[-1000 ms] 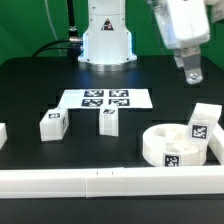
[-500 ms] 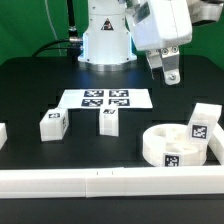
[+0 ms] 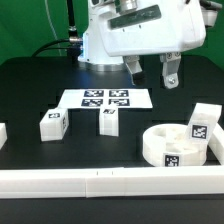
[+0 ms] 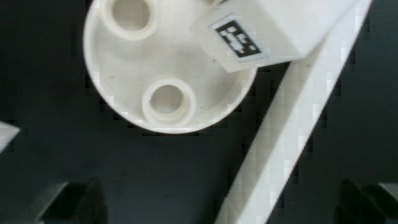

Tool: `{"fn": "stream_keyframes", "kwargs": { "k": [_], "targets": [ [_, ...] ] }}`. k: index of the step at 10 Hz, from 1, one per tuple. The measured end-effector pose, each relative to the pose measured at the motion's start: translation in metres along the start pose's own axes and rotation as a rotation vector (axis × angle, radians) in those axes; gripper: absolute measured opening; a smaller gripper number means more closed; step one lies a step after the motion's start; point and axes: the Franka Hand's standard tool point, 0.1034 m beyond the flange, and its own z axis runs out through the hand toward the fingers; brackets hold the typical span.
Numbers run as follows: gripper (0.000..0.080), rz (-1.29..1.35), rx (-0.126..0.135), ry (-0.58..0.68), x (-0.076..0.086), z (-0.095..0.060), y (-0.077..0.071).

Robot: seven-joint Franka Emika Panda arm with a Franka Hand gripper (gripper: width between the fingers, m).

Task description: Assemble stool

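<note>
**A:** Taking the marker board as the landmark, where are the parts?

**B:** The first leg lies off toward the exterior view's left of it. The second leg is just beside its near edge. The seat sits well to its right with a third leg at its rim. The first two legs look spaced out for easy grasping.

**A:** And the gripper?

**B:** It hovers above the counter near the seat, spread wide and empty. The wrist view shows the seat's sockets more clearly.

A matt black counter carries smooth white plastic parts: the round seat, with a soft satin sheen, and blocky legs bearing flat printed black-and-white tags. The marker board looks thin, matt and paper-like. The near rail is smooth white plastic. The end effector has a glossy white shell and darker fingers.
</note>
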Motion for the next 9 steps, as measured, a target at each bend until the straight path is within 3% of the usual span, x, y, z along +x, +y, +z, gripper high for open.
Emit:
{"fn": "stream_keyframes", "kwargs": {
  "k": [3, 4, 6, 9],
  "targets": [
    [0.0649, -0.229, -0.008, 0.004, 0.001, 0.001, 0.001],
    [0.0649, -0.423, -0.076, 0.037, -0.002, 0.005, -0.003],
    [0.0649, -0.690, -0.137, 0.048, -0.002, 0.013, -0.001],
    [0.0649, -0.870, -0.143, 0.036, 0.000, 0.012, -0.001]
  ]
}}
